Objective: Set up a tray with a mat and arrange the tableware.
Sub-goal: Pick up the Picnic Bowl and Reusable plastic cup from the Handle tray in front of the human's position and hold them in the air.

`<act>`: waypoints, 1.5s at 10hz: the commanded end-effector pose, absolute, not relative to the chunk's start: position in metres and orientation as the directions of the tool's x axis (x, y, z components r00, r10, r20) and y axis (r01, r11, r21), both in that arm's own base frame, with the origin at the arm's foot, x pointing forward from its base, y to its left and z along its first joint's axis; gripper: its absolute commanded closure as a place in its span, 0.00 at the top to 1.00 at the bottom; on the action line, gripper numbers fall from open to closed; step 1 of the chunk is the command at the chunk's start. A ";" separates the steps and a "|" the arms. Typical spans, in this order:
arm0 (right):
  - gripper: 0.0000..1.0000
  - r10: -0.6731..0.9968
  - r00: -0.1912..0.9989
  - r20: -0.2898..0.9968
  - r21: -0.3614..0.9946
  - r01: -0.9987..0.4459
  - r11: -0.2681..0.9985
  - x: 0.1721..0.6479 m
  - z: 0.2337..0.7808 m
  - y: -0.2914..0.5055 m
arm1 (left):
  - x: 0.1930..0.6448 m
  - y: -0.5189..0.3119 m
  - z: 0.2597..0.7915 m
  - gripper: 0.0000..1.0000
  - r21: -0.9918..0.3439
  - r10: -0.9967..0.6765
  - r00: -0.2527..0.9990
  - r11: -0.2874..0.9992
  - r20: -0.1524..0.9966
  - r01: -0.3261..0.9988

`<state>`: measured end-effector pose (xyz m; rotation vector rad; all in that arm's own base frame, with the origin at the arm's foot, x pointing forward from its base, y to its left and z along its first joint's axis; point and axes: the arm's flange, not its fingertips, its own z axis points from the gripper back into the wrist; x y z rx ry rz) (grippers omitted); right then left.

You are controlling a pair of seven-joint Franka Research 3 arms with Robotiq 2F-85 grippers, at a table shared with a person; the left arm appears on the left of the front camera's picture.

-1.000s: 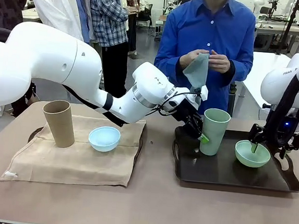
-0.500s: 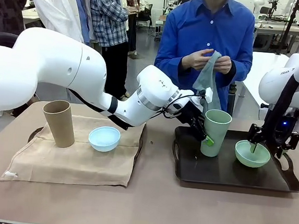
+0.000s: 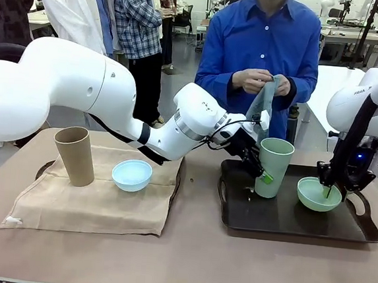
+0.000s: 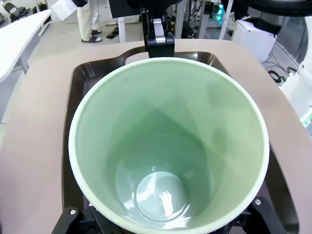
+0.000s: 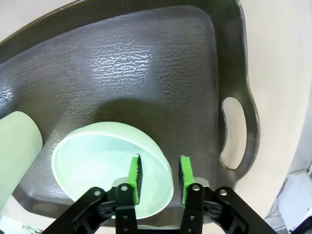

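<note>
A pale green cup (image 3: 273, 163) stands at the left end of the dark tray (image 3: 288, 222). My left gripper (image 3: 262, 173) reaches across from the left, one green pad against the cup's wall. In the left wrist view the cup (image 4: 165, 146) sits between my fingers (image 4: 68, 217) and its rim hides their tips. My right gripper (image 3: 329, 188) is closing on the right rim of the pale green bowl (image 3: 317, 194). One pad (image 5: 135, 178) is inside that bowl (image 5: 97, 156), the other outside. A tan cup (image 3: 75, 155) and a light blue bowl (image 3: 132, 174) stand on a tan mat (image 3: 97, 203).
Across the table a person in a blue shirt holds a grey-green cloth (image 3: 262, 105) in both hands above the green cup. The tan mat covers a second tray, whose dark edge (image 3: 43, 168) shows at its left. The tray's handle hole (image 5: 233, 131) lies right of my right gripper.
My right gripper has lowered slightly onto the green bowl's rim and is closing on it. My left gripper's jaws have narrowed around the green cup. The person has lowered the cloth.
</note>
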<state>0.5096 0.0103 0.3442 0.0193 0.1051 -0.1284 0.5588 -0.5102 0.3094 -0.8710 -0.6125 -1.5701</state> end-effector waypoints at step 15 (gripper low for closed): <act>0.00 -0.024 0.991 0.133 0.073 0.014 0.997 0.407 0.478 0.006 | 0.485 -0.462 0.485 0.00 0.162 -0.507 -0.230 -0.175 0.831 0.971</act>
